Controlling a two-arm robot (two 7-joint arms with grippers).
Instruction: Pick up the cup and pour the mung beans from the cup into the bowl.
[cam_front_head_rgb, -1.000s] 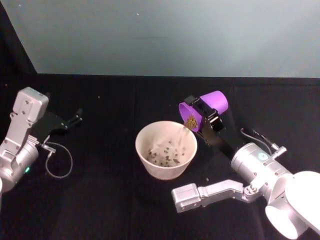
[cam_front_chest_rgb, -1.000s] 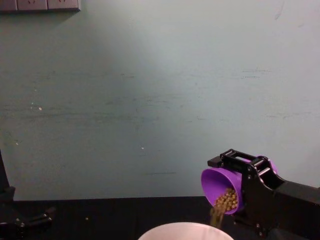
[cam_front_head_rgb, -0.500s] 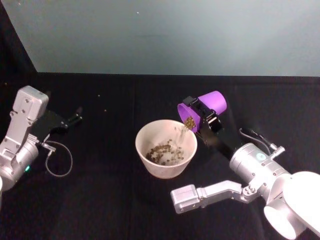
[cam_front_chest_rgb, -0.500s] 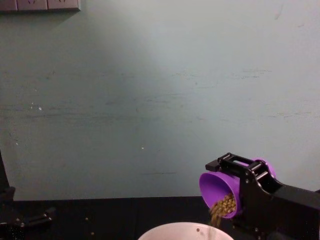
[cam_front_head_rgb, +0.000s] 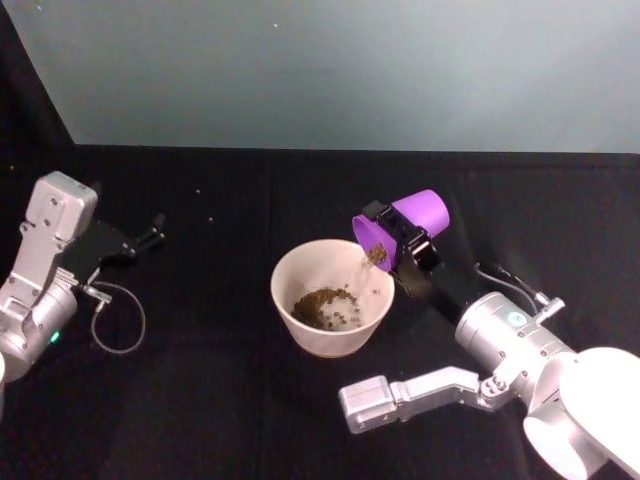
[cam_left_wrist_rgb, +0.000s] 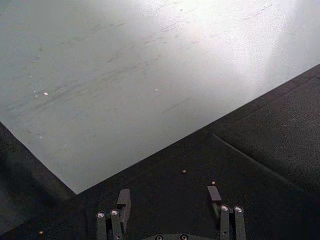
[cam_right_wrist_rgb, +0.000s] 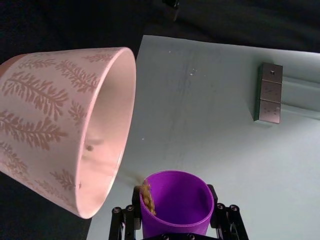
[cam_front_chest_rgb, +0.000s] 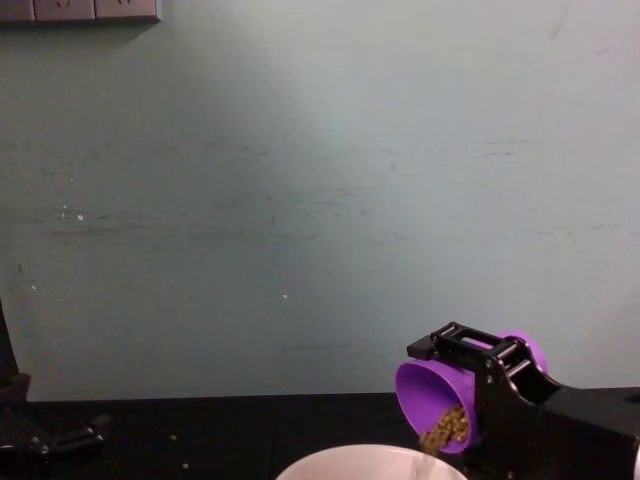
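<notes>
My right gripper (cam_front_head_rgb: 400, 236) is shut on the purple cup (cam_front_head_rgb: 415, 214), holding it tipped on its side with its mouth over the right rim of the bowl (cam_front_head_rgb: 289, 270). Mung beans (cam_front_head_rgb: 375, 255) spill from the cup's lip, and a heap of them (cam_front_head_rgb: 326, 307) lies inside the bowl. From the chest view the tilted cup (cam_front_chest_rgb: 425, 393) sits just above the bowl's rim (cam_front_chest_rgb: 370, 457), beans (cam_front_chest_rgb: 446, 428) at its lower edge. The right wrist view has the cup (cam_right_wrist_rgb: 177, 202) clamped between the fingers beside the leaf-patterned bowl (cam_right_wrist_rgb: 55, 120). My left gripper (cam_front_head_rgb: 150, 235) rests open at the far left.
The black table (cam_front_head_rgb: 220, 400) ends at a pale wall (cam_front_head_rgb: 330, 70) behind. A few stray beans (cam_front_head_rgb: 209, 220) lie on the cloth left of the bowl. A loop of cable (cam_front_head_rgb: 115, 325) hangs by my left arm. Wall sockets (cam_front_chest_rgb: 80, 10) show high in the chest view.
The cup has tipped further and shifted slightly left over the bowl. More mung beans have poured out, and the heap in the bowl has grown. The left arm stayed still.
</notes>
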